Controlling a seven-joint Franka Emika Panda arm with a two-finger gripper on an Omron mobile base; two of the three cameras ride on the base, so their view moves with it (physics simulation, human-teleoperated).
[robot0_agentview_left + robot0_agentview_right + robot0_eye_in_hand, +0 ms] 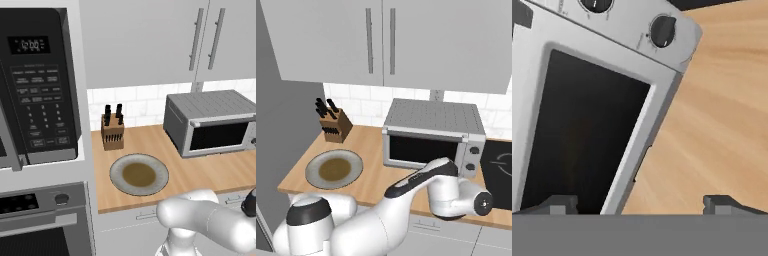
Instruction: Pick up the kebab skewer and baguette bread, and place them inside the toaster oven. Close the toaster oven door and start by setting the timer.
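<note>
At the far left of the bench [200, 175] stands a knife block [112, 131], and next to it a plate [139, 174] that carries nothing I can make out as the kebab skewer or the baguette bread; I judge both are already inside, though the dark glass hides them. Further right sits the toaster oven [431, 136], its toaster oven door [421, 149] shut flat against the front. My fingers [641, 204] are spread wide and grip nothing, poised in front of the oven's lower edge. In the hand view the door fills the space to the left of my fingers, its long axis running across the oven front, while the timer knob [663, 30] sits past the door's far end on the control panel. So what remains, I judge, is the timer, and I must travel along the door's length toward that panel.
</note>
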